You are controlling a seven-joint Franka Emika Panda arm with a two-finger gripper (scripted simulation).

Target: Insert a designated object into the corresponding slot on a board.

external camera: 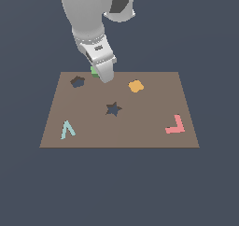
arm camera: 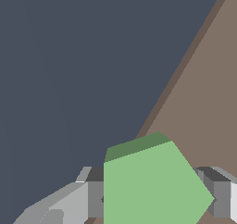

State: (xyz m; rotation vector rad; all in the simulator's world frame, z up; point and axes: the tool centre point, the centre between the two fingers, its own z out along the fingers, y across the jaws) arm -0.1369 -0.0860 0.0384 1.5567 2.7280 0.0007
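Gripping: gripper [external camera: 104, 75] clamps the green pentagon block [arm camera: 152, 186]
Position: board [external camera: 154, 122] far edge, near pentagon slot [external camera: 77, 81]
Writing: none legible

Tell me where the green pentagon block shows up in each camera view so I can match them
Exterior view: the green pentagon block is a small sliver at the board's far edge, mostly hidden behind the gripper.
Wrist view: the block fills the lower middle, between the two grey fingers.
Shared landmark: the brown board edge beside the block.
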